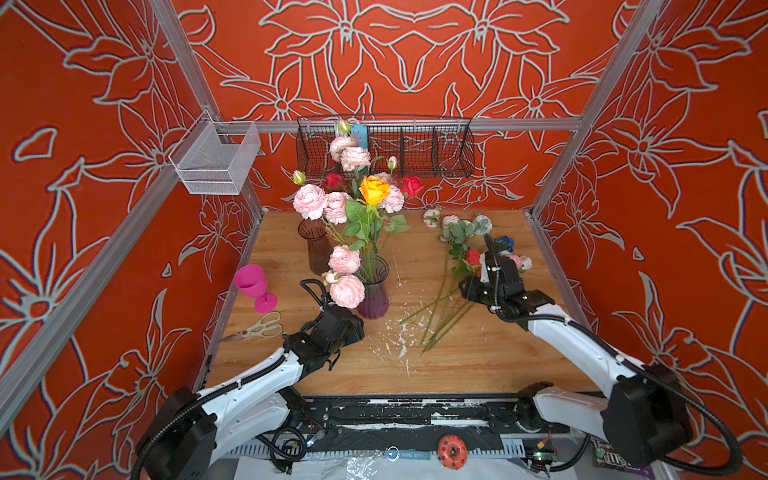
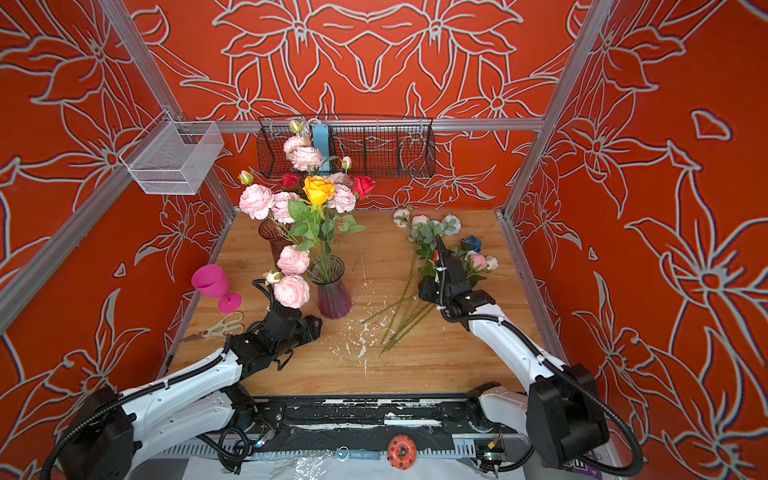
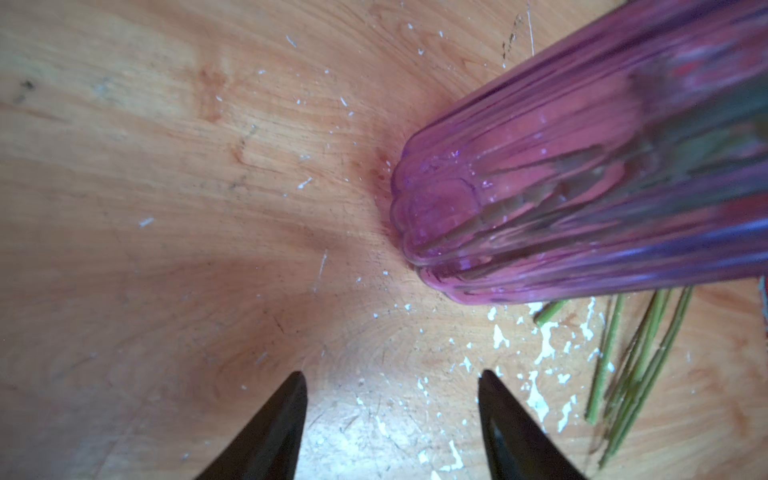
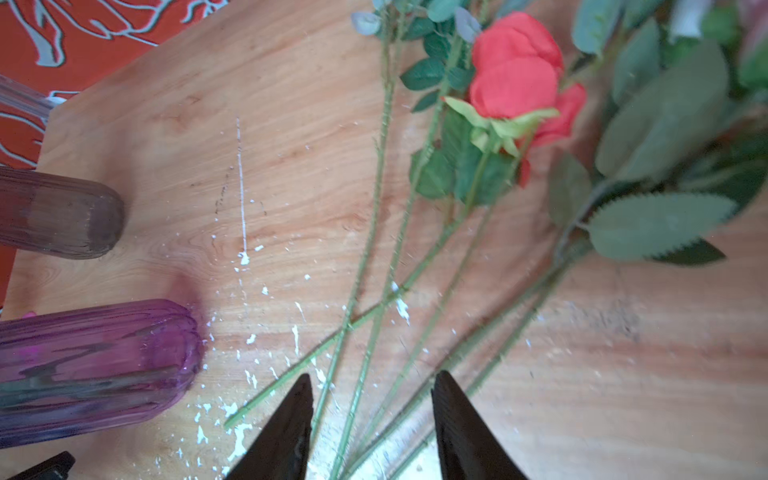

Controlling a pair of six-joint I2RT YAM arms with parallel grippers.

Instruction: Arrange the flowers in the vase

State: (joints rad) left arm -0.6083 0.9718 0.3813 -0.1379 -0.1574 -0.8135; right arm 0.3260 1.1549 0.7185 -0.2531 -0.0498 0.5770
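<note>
The purple ribbed glass vase [image 1: 372,297] stands mid-table and holds several flowers [image 1: 365,195]: pale pink blooms, an orange rose and red roses. More flowers [image 1: 459,245] lie loose on the right, their long green stems [image 4: 374,249] fanned toward the front, among them a red rose [image 4: 515,79] and a blue bloom [image 1: 506,242]. My left gripper [image 3: 390,378] hovers open over bare wood just left of the vase's base [image 3: 561,187], nothing between its jaws. My right gripper [image 4: 372,380] is open above the loose stems, which show between its fingertips ungripped.
A brown vase [image 1: 318,249] stands behind the purple one. A pink goblet [image 1: 251,282] and scissors [image 1: 262,326] sit at the left edge. A black wire basket [image 1: 386,145] and a white mesh basket [image 1: 216,158] hang on the frame. White flecks [image 1: 399,336] dot the wood.
</note>
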